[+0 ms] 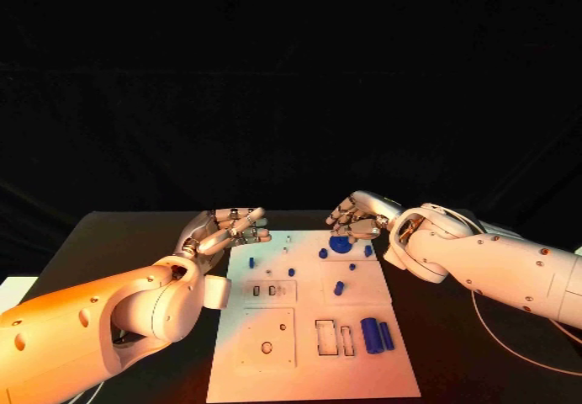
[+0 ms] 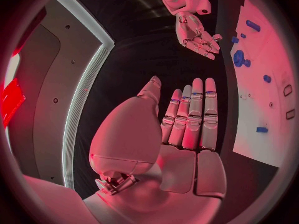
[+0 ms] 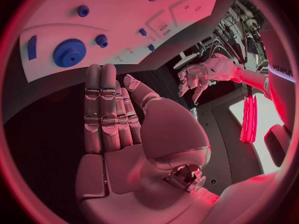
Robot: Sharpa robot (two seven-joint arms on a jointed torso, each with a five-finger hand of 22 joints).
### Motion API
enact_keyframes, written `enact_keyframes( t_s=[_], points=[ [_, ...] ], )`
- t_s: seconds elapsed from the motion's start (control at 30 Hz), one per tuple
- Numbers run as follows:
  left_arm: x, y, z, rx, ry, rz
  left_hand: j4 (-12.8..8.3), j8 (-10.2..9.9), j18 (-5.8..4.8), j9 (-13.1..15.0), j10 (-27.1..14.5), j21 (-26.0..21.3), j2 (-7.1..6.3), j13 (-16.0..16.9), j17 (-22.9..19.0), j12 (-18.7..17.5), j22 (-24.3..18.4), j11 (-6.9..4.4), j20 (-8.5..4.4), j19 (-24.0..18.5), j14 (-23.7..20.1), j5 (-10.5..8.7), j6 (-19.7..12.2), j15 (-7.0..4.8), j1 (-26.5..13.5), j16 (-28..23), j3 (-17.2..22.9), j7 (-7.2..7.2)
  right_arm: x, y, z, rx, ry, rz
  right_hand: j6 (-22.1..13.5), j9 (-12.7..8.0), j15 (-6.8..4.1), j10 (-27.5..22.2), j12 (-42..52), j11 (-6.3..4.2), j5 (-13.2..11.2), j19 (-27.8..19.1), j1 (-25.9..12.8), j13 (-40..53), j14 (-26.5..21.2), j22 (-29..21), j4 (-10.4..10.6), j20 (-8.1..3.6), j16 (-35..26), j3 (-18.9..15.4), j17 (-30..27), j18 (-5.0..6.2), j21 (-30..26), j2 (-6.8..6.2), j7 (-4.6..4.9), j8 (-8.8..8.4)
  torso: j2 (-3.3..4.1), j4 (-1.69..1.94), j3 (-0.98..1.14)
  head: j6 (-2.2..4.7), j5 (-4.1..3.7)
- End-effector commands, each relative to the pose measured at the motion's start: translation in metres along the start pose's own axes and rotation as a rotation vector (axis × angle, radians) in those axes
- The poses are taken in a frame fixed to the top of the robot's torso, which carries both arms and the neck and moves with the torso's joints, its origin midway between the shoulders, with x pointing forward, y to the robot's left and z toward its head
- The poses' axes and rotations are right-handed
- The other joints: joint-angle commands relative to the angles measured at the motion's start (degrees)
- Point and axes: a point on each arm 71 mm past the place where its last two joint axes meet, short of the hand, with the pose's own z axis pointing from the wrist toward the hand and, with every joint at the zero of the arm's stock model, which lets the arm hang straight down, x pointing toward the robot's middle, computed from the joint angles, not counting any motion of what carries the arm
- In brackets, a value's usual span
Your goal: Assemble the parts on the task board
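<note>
At the board's [image 1: 313, 353] far edge we hover both hands, the left [image 1: 230, 229] by its far left corner, the right [image 1: 359, 217] just beyond the gear [image 1: 341, 244]; fingers straight, together, grasping nothing. Two cylinders [image 1: 378, 335] lie at the board's near right. We can read no writing on it.

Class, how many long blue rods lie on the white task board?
2. They lie side by side near the right edge of the task board, on its near half: the left rod and the right rod. None appears hidden.
</note>
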Motion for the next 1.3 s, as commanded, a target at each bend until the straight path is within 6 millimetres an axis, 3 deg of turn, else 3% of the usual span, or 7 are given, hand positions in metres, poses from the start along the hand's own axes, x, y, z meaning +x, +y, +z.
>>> enact_keyframes(
  t_s=[0.03,0.33,0.63,1.3],
  points=[
    [0.008,-0.002,-0.001,-0.002,0.044,-0.019,-0.4,-0.2,0.73,0.0,0.3,0.2,0.26,0.0,0.1,-0.3,-0.1,-0.06,0.05,0.5,0.4,-0.33,0.3,0.05,0.2,-0.1,0.0,0.0,0.004,0.003,0.002,0.025,0.084,-0.244,0.1,-0.1,-0.32,-1.0,-0.2,-0.22,-0.3,0.0,-0.1,0.0,2.5,1.7,0.5,-0.11,3.4,0.2,2.4,0.53,2.6,-0.61,-0.37,-0.24,1.51,0.24,-0.3,0.15,-0.22],
    [0.012,-0.003,-0.004,-0.007,0.058,-0.026,-0.4,-0.3,0.7,-0.1,0.2,0.1,0.23,0.0,0.2,-0.4,-0.2,0.0,0.05,0.6,0.3,-0.33,0.3,0.08,0.2,-0.2,-0.1,0.08,0.007,0.016,0.008,0.01,0.156,-0.398,-0.6,-0.1,-0.41,-3.8,-0.2,-0.25,-1.1,-1.4,-0.9,-0.1,1.8,7.3,2.1,0.01,15.1,1.1,10.1,0.64,11.2,-1.96,-1.07,-0.26,2.63,0.49,-0.46,0.45,-0.47],
    [0.014,-0.004,-0.006,-0.009,0.065,-0.03,-0.4,-0.4,0.69,-0.1,0.2,0.1,0.2,0.0,0.2,-0.5,-0.2,0.02,0.05,0.6,0.3,-0.33,0.3,0.1,0.1,-0.3,-0.2,0.12,0.011,0.019,0.013,0.01,0.199,-0.467,-0.3,0.0,-0.39,-4.8,-0.2,-0.17,-1.4,-2.1,-0.6,-0.2,1.3,11.4,3.0,0.2,18.4,1.7,12.5,0.42,15.6,-2.31,-1.26,-0.15,3.16,0.87,-0.59,0.6,-0.55],
    [0.014,-0.004,-0.005,-0.008,0.06,-0.027,-0.5,-0.5,0.68,-0.1,0.2,0.0,0.19,0.0,0.3,-0.6,-0.3,0.07,0.06,0.6,0.3,-0.34,0.2,0.13,0.0,-0.4,-0.3,0.19,0.018,0.023,0.02,-0.009,0.231,-0.489,1.1,0.1,-0.49,-4.1,-0.1,-0.41,-2.0,-2.1,-0.1,-0.2,0.4,16.8,4.5,0.25,21.5,3.7,14.5,-0.07,20.7,-1.56,-1.59,0.03,3.81,0.95,-0.61,0.71,-0.29]
  ],
)
